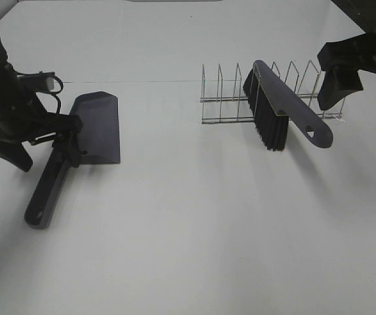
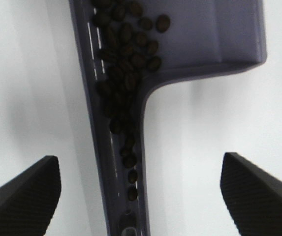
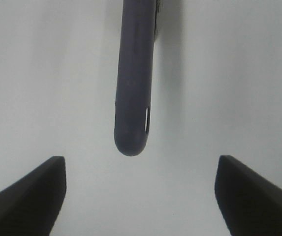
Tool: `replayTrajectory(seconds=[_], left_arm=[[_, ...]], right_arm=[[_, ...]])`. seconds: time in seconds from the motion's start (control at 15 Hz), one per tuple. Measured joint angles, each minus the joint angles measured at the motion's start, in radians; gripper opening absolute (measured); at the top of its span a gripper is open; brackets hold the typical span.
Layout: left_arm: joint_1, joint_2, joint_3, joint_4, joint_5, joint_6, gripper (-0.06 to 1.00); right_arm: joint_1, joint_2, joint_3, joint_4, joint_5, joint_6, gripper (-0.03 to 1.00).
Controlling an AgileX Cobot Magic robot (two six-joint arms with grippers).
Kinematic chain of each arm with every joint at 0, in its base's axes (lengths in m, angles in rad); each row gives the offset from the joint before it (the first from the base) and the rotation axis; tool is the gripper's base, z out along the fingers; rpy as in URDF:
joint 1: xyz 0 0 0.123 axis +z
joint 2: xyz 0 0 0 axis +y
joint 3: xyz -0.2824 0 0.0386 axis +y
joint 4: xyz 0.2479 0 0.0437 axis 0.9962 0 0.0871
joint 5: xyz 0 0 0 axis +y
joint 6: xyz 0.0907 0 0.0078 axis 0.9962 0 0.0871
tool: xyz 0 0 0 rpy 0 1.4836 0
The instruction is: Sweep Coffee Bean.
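A dark purple-grey dustpan (image 1: 99, 128) lies on the white table at the left, its handle (image 1: 46, 193) pointing toward the front. The coffee beans (image 2: 126, 73) lie inside it, piled at the front of the pan and strung down the handle channel; they do not show in the exterior high view. My left gripper (image 1: 43, 154) is open and hovers over the handle with one finger on each side (image 2: 141, 196). A black-bristled brush (image 1: 270, 115) leans in a wire rack. My right gripper (image 1: 365, 88) is open above the brush handle's end (image 3: 133, 98), not touching it.
The wire rack (image 1: 220, 100) with several upright dividers stands at the back right, with the brush's handle (image 1: 309, 125) sticking out toward the front right. The white table (image 1: 194, 230) stretches across the middle and front.
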Motion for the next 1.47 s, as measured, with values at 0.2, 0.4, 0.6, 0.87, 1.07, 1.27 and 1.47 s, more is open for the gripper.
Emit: replayTrajectory(seconds=[0.2, 0.4, 0.6, 0.87, 1.07, 1.27, 1.47], left_arm=[[0.002, 0.000, -0.175, 0.056, 0.135, 0.000, 0.81], [0.002, 0.000, -0.303, 0.139, 0.263, 0.000, 0.81], [0.002, -0.001, -0.354, 0.194, 0.277, 0.000, 0.81], [0.002, -0.097, -0.355, 0.214, 0.284, -0.062, 0.81], [0.002, -0.205, -0.355, 0.240, 0.285, -0.116, 0.81], [0.002, -0.333, -0.277, 0.307, 0.285, -0.168, 0.81], [0.002, -0.519, -0.034, 0.386, 0.285, -0.204, 0.81]], right_arm=[[0.000, 0.000, -0.076, -0.019, 0.050, 0.000, 0.77], [0.000, 0.000, -0.156, -0.086, 0.091, 0.003, 0.77], [0.000, 0.000, -0.173, -0.141, 0.142, 0.007, 0.77], [0.000, 0.000, -0.173, -0.151, 0.271, 0.007, 0.77], [0.000, 0.000, -0.173, -0.134, 0.296, 0.007, 0.77], [0.000, -0.033, -0.145, -0.132, 0.295, 0.007, 0.77], [0.000, -0.189, -0.007, -0.132, 0.284, 0.007, 0.77]])
